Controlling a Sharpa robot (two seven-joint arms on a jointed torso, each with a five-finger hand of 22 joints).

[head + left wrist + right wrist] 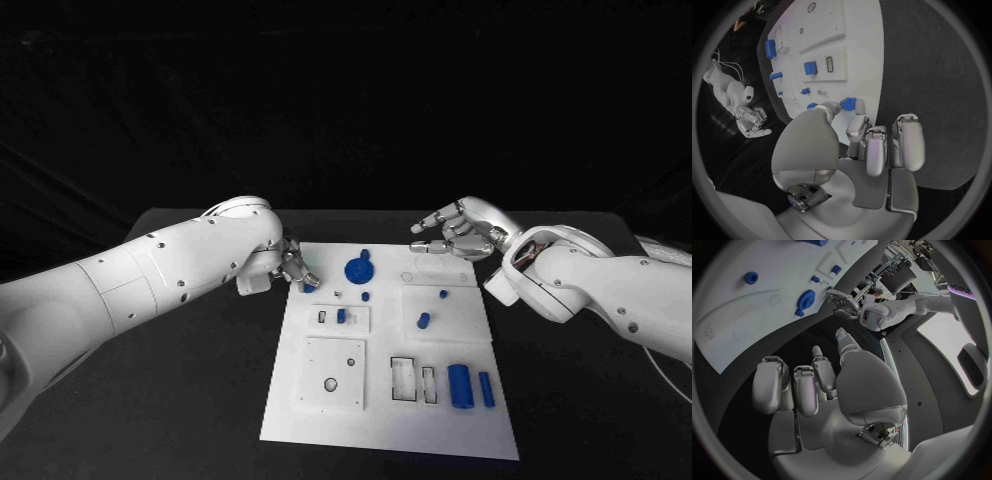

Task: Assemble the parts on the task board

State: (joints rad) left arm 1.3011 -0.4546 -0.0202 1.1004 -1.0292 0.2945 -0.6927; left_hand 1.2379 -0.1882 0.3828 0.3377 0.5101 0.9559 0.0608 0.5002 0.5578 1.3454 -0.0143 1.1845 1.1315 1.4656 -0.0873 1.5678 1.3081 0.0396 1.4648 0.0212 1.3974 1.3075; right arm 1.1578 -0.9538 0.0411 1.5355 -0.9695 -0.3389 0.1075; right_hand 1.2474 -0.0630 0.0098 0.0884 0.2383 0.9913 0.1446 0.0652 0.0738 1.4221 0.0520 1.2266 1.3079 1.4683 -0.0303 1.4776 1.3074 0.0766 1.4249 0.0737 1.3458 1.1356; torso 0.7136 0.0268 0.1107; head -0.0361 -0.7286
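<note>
Left hand (284,268) pinches a small blue part (849,104) at the task board's (378,432) far left corner (right hand (459,232) empty, fingers apart).

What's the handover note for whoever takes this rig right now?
Left hand: pinches a small blue part at the far left edge of the task board.
Right hand: fingers apart, holding nothing, over the board's far right corner.
On the board: round blue part at the far end, large blue cylinder near right.
Done: I cannot tell which parts are seated.
Left: place the held part, then the rest.
</note>
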